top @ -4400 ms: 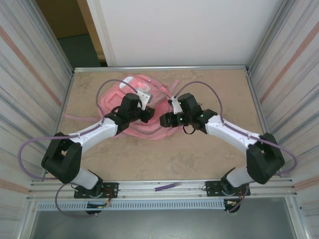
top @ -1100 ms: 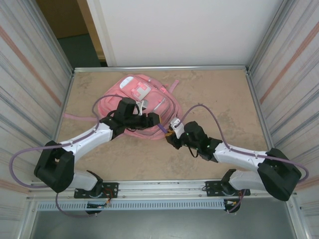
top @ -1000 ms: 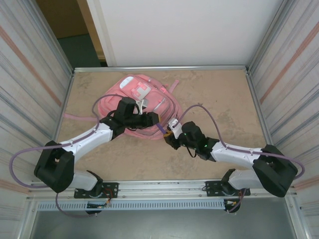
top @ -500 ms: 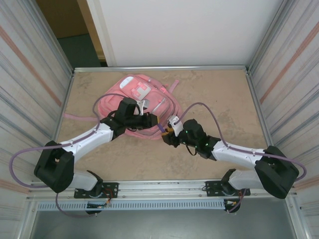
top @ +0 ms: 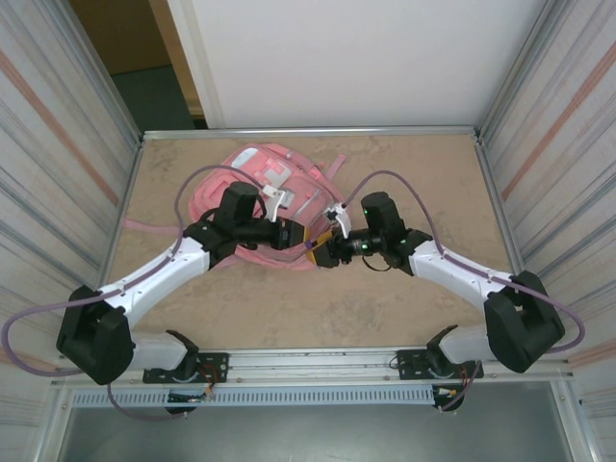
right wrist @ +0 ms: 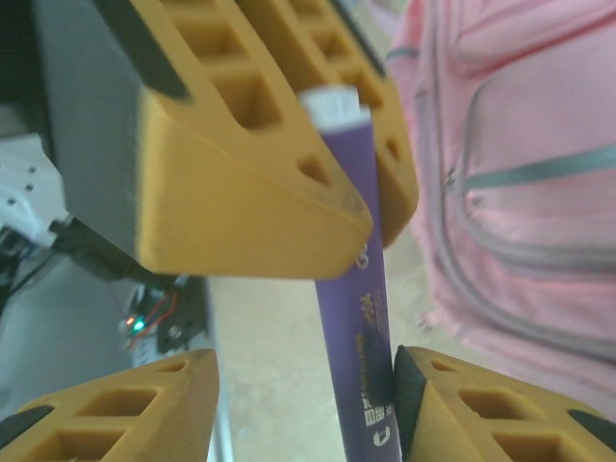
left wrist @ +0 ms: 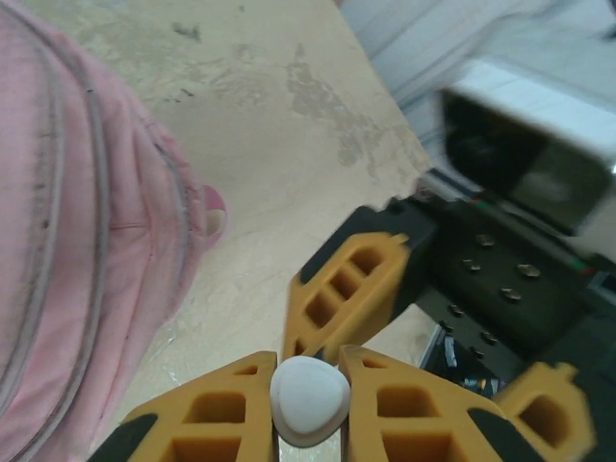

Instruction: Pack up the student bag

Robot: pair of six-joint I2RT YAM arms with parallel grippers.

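Orange left claw point(right wrist: 380, 217) is shut tight on one end of a purple pen point(right wrist: 364, 289). The pen's white cap point(left wrist: 310, 399) pokes out between the fingers in the left wrist view. Right claw point(right wrist: 306, 371) has its jaws well apart. The pen's other end stands between them, close against one finger and not pinched.

From above, both claws meet tip to tip just beside the near right edge of the pink bag point(top: 255, 168). The bag lies on the table point(top: 404, 318) toward the far left, partly under the left arm.

Judgement: this is a handover, with the pen's weight on the left claw alone.

Risks:
- The hold sits near one end, so the pen may swing or slide out once carried.
- The right finger could drag it askew on pulling away.
- Cannot tell whether any pocket is unzipped. A shut zip would leave the pen on top of the fabric.
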